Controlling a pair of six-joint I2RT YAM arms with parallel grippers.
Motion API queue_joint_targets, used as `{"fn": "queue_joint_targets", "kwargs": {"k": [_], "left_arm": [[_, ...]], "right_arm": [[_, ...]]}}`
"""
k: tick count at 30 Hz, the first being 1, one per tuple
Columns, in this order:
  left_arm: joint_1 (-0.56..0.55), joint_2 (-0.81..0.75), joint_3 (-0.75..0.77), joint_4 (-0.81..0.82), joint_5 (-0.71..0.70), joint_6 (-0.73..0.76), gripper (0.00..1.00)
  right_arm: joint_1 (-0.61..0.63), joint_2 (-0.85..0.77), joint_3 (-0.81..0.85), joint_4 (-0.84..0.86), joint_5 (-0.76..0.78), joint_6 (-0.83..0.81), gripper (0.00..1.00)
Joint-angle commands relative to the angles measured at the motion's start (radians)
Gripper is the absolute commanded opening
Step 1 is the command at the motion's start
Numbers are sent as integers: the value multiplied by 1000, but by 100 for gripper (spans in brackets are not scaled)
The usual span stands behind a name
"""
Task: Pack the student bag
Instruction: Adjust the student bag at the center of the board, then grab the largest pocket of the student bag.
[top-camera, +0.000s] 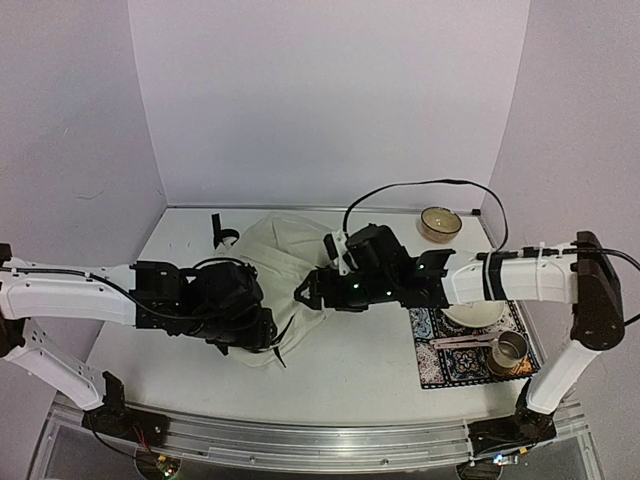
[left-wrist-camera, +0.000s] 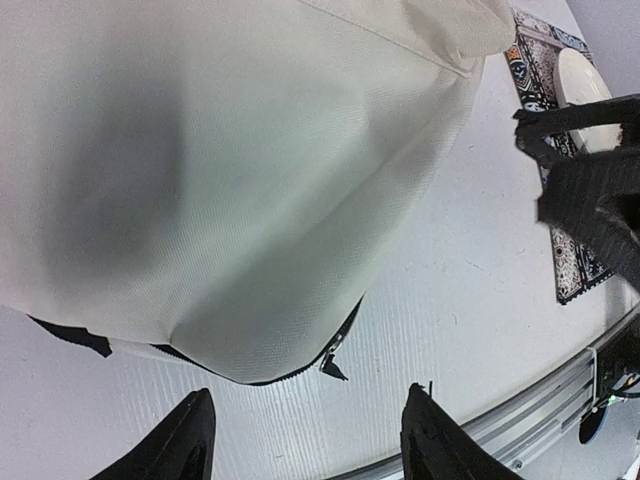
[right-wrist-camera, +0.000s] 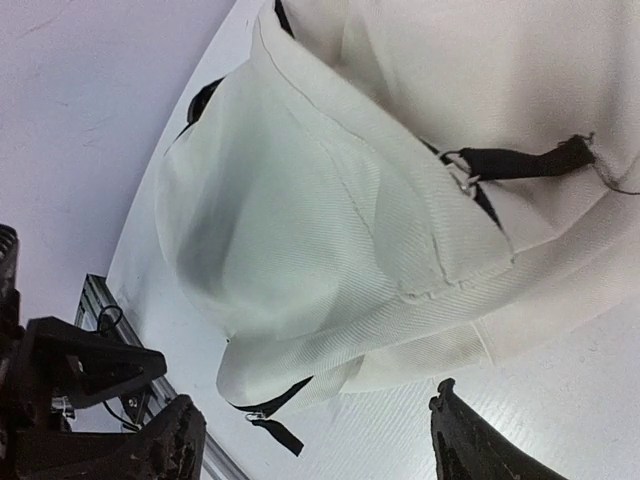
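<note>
Top external view first: the student bag (top-camera: 285, 255) is flopped in the middle of the surface (top-camera: 360, 360), cream fabric with a black strap (top-camera: 222, 233) trailing off its far-left side. Both arms come in low at it. The left arm (top-camera: 70, 290) reaches its near-left edge and the right arm (top-camera: 520, 275) its right edge, so the bag sits pretty much between the two wrists.

Left wrist view: the left jaws are spread apart with nothing in them, just bare surface showing in the gap. The bag's rounded near edge is right ahead of the tips, not touching as far as I can see. A black zipper pull (left-wrist-camera: 333, 366) dangles off that edge, roughly in line with the gap.

Right wrist view: same deal, right jaws released and wide, bare surface between them. A corner of the bag hangs just ahead of the gap, with a zipper pull (right-wrist-camera: 275, 430) poking out near the tip on the left of that view.

Off to the right there's a patterned mat (top-camera: 440, 365) with a plate (top-camera: 473, 315) and a metal cup (top-camera: 510, 350) on it, plus a bowl (top-camera: 440, 222) at the far edge, all apart from the bag.
</note>
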Motion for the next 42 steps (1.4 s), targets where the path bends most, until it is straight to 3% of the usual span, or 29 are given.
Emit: {"fn": "queue_joint_targets", "kwargs": {"k": [1,14,25,29,35,42], "left_arm": [[-52,23,-17,30,-66,-131,61],[-73,231,-42,198,-43,-157,49],[-73,273,-53,239,-60,-177,41],[-73,303,-38,260,-73,-162,33],[-73,279,-42,259,-67,-145,2],[-82,178,-8,237,27,-51,0]], "right_arm": [[-2,-48,-46,-26,54,18,80],[-1,-11,-101,118,-37,142,82],[-2,22,-118,179,-69,185,82],[-1,33,-124,207,-77,210,82],[0,77,-122,276,-105,271,81],[0,146,-101,323,-97,325,76]]}}
